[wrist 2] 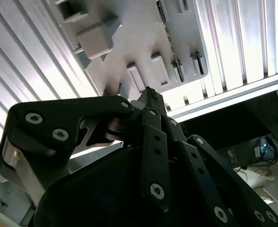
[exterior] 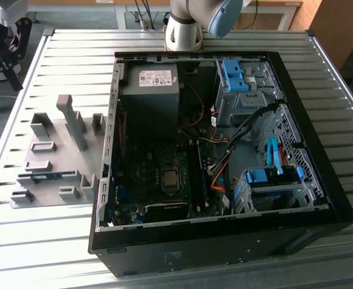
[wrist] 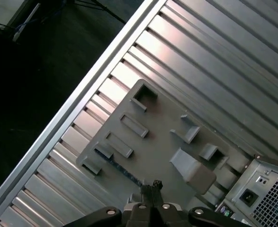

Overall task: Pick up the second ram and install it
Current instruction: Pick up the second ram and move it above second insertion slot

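Observation:
The second ram is a thin blue stick standing on its long edge in slots of the grey holder tray, on the exterior view's left beside the open computer case. In the first wrist view the ram shows as a dark blue strip on the tray. My gripper hangs above the tray, high up and well away from the ram. In both wrist views its black fingertips are pressed together with nothing between them.
The open black computer case holds a motherboard, a power supply, cables and blue drive-bay clips. All of it rests on a slatted aluminium table. The arm's base stands behind the case. The table's edge runs near the tray.

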`<control>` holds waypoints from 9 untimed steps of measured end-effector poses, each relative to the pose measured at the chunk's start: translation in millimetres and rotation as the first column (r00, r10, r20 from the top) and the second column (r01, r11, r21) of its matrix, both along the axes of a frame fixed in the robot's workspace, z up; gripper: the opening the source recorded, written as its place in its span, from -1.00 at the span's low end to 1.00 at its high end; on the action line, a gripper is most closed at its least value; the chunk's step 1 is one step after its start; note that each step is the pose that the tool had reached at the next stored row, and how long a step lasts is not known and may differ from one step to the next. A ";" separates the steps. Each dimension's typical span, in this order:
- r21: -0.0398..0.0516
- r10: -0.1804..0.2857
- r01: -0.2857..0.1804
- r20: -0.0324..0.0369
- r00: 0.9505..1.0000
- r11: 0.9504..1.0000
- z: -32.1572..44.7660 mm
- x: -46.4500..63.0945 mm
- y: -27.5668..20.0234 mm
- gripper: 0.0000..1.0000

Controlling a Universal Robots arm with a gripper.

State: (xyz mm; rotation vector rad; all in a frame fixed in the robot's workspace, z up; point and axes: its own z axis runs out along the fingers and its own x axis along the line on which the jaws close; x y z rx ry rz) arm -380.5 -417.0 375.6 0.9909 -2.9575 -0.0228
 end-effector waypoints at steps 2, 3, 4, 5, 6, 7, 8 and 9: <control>0.000 0.018 -0.018 0.000 1.000 1.000 0.0 0.0 -0.1 -0.80; 0.000 0.027 -0.027 0.000 1.000 1.000 0.0 0.0 -0.1 -0.80; 0.000 0.036 -0.036 0.000 0.999 0.999 -0.1 0.0 -0.2 -0.80; 0.000 0.045 -0.045 0.000 0.999 0.999 -0.1 0.0 -0.3 -0.80; 0.000 0.054 -0.054 0.000 0.999 0.999 -0.1 0.0 -0.3 -0.80; 0.000 0.062 -0.062 0.000 0.998 0.998 -0.1 0.0 -0.3 -0.80; 0.000 0.070 -0.070 0.000 0.998 0.998 -0.1 0.0 -0.4 -0.80; 0.000 0.076 -0.076 0.000 0.997 0.997 -0.1 0.0 -0.4 -0.80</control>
